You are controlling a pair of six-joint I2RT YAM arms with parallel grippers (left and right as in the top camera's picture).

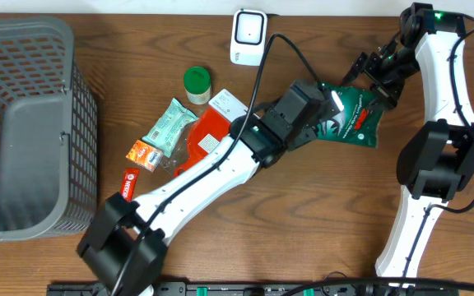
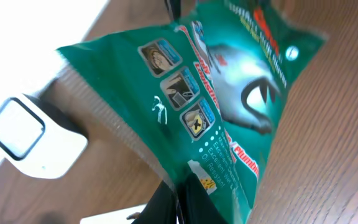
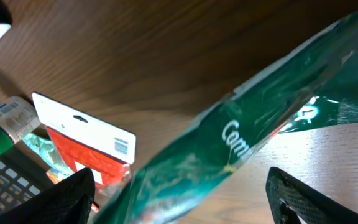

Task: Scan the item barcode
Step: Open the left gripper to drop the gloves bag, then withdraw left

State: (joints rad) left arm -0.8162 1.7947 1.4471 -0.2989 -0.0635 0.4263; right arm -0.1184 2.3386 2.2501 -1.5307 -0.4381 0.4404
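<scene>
Right of table (image 1: 319,214) centre, the left arm reaches diagonally from the near edge, left gripper (image 1: 328,102) clamped on the green packet's (image 1: 357,117) left end. The right arm is bent at the far corner, right gripper (image 1: 372,74) with its 2 fingers apart at the packet's far edge. The packet's long axis runs left-right, printed face up, right of the white scanner (image 1: 249,37).

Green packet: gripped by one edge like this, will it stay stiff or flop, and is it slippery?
Probably floppy: the green packet is thin film, bent and creased in the wrist views. Likely light, since the left claw holds it by one pinched edge. Its glossy surface suggests it could slip.
</scene>
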